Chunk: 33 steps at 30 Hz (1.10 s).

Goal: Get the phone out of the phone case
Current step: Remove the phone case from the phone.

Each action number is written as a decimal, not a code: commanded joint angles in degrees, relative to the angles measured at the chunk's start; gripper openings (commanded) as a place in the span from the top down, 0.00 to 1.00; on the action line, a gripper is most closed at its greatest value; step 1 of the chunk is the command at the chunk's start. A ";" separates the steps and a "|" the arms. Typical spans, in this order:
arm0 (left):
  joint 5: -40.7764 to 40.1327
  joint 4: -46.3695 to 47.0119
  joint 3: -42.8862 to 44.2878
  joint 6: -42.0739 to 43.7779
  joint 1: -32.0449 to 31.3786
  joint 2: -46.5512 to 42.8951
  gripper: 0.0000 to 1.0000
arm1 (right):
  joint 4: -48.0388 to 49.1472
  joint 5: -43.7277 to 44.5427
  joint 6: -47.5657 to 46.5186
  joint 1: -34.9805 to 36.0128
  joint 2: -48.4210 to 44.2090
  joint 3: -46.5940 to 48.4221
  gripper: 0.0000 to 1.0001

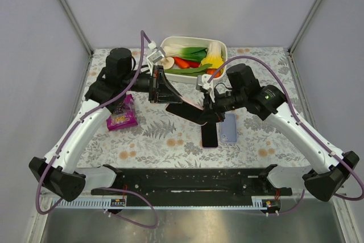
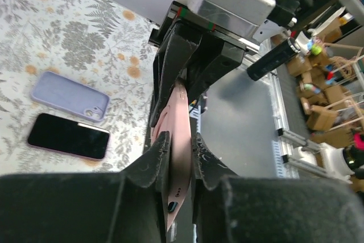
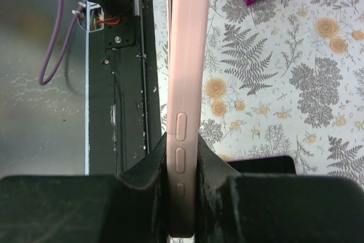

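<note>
Gripping a pink phone case (image 2: 177,112) edge-on in the left gripper (image 2: 181,144), facing the right gripper (image 2: 185,75), beyond a lavender case (image 2: 69,96) and dark phone (image 2: 68,135) side by side on the floral table (image 2: 85,27).

The left arm (image 1: 79,124) and right arm (image 1: 297,128) meet mid-air, both jaws clamped tight.

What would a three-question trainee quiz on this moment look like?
1. True or false: the left hand and the right hand are both shut on the pink phone case.
2. What lies right beside the black phone? A) a charger B) a lavender case C) a spoon
3. Fill in: the white tub holds ____.

Key: 1 true; 2 B; 3 vegetables.
</note>
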 commanded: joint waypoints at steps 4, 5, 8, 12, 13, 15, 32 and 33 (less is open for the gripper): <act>-6.12 15.83 -9.07 -25.12 0.73 -1.17 1.00 | 4.78 7.95 -6.64 3.75 -2.31 1.17 1.00; -6.57 16.45 -9.77 -26.79 1.17 -0.91 1.00 | 4.61 8.73 -6.99 4.19 -2.22 1.44 1.00; -8.94 17.86 -11.53 -31.19 2.57 -0.64 1.00 | 4.25 10.23 -8.57 4.89 -2.31 1.70 1.00; -9.82 20.32 -14.26 -35.85 3.28 0.50 1.00 | 3.11 12.43 -10.51 6.03 -2.05 2.84 1.00; -10.17 20.50 -14.78 -36.64 3.37 0.76 1.00 | 2.85 12.78 -10.94 6.30 -1.96 3.11 1.00; -11.05 20.15 -15.49 -37.35 3.37 1.03 1.00 | 2.50 13.75 -11.56 6.83 -1.70 3.63 1.00; -27.92 3.36 -12.95 -25.85 3.28 0.24 1.00 | 0.83 15.16 -12.27 8.15 -0.91 7.24 1.00; -28.45 2.75 -12.51 -24.71 2.93 0.32 1.00 | 0.74 14.72 -12.01 8.15 -0.82 7.33 1.00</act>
